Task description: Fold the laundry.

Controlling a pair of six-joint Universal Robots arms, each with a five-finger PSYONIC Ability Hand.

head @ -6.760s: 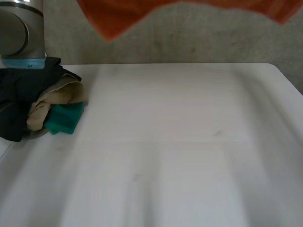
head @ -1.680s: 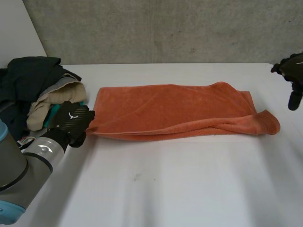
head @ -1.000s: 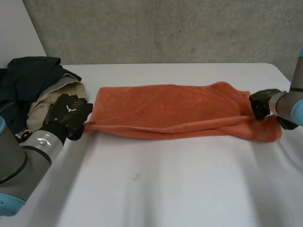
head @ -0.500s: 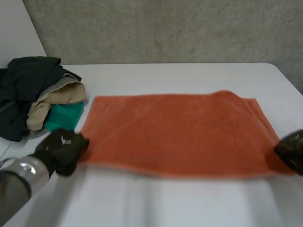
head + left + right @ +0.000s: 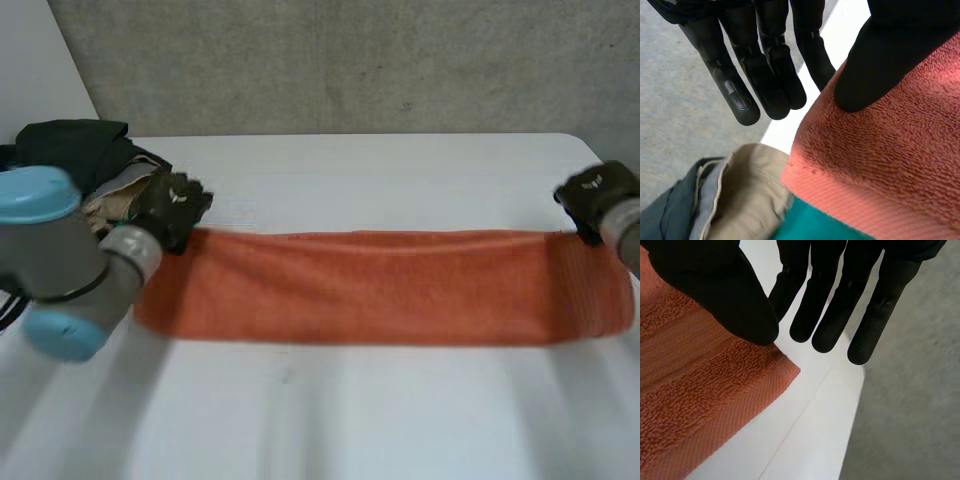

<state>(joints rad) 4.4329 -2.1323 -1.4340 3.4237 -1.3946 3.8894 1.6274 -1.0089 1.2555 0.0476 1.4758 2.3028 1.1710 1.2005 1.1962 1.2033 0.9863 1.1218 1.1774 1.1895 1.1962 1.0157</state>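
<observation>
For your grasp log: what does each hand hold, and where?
The towel: left hand and right hand are nearly closed, thumbs over far corners of the towel.

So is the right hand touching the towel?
Yes. In the right wrist view the right hand has its thumb over the towel corner, holding it.
</observation>
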